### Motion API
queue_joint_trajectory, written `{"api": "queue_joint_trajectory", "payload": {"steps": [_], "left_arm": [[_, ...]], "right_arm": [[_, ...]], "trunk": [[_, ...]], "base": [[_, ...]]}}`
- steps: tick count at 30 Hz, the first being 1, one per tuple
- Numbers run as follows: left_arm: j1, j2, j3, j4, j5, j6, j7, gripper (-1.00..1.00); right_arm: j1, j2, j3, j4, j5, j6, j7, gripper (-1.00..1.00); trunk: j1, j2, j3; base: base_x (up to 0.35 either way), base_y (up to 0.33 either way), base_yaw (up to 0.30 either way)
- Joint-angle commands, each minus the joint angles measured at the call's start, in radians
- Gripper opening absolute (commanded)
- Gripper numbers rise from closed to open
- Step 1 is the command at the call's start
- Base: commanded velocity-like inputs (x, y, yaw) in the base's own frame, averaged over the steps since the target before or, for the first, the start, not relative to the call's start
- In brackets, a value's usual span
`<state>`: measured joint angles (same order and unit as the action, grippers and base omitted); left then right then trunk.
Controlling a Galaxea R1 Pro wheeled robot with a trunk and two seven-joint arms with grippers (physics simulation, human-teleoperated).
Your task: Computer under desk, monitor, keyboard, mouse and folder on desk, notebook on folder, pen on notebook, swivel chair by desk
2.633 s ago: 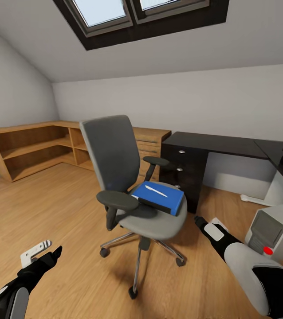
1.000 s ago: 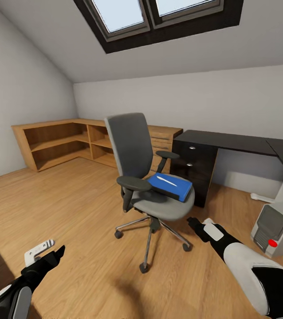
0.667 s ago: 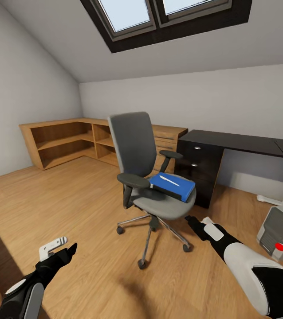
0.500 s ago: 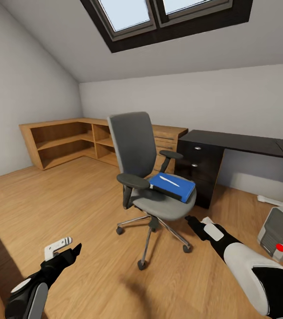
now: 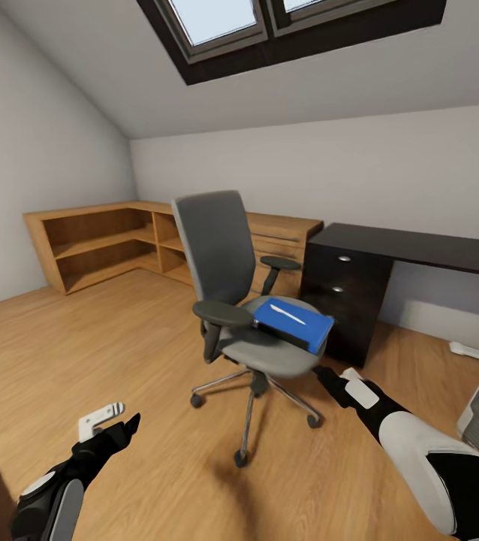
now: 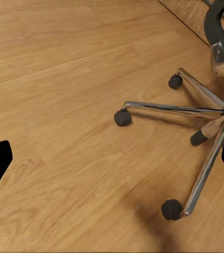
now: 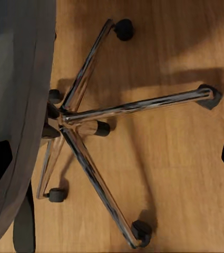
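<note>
Head view: we see an attic bedroom with a wood floor (image 5: 82, 338). The swivel chair (image 5: 236, 285) stands in the middle of the frame. On its seat lies the folder (image 5: 303, 324), bright blue, with the pen (image 5: 287, 313) resting on top as a thin white stick. A dark slab shows under the folder's near edge; we cannot tell if that is the notebook. The desk (image 5: 420, 248) fills the right middle, its black tabletop bare where we see it. A wooden shelf unit (image 5: 104, 244) runs along the left wall.

Our left pincer (image 5: 119, 424) hovers low at lower left, well apart from the chair; the left wrist view shows its fingers spread, holding nothing. Our right pincer (image 5: 328, 376) sits just below the seat's front edge at centre right, also spread and empty, judging by the right wrist view, which looks down on the chrome chair base (image 7: 85, 118).

We judge the step in hand is reaching for the folder. To do it well, we should raise the right pincer above seat height, come in from the folder's overhanging corner, and keep it level so the pen does not roll off.
</note>
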<state>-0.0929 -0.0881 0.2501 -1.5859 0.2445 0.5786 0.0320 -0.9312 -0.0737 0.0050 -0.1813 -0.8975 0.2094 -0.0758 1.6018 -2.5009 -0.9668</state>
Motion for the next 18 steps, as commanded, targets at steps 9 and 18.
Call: {"api": "queue_joint_trajectory", "payload": {"steps": [9,18], "left_arm": [[-0.001,-0.001,-0.021,0.000,0.010,0.006,0.008,1.00],[-0.001,-0.001,-0.021,0.001,0.011,0.006,0.009,1.00]], "right_arm": [[0.000,0.000,0.003,-0.003,-0.006,0.004,-0.004,1.00],[0.000,0.000,0.003,-0.003,-0.006,0.004,-0.005,1.00]], "trunk": [[0.000,0.000,-0.001],[0.000,0.000,-0.001]], "base": [[0.299,-0.051,0.000],[-0.092,-0.009,0.147]]}}
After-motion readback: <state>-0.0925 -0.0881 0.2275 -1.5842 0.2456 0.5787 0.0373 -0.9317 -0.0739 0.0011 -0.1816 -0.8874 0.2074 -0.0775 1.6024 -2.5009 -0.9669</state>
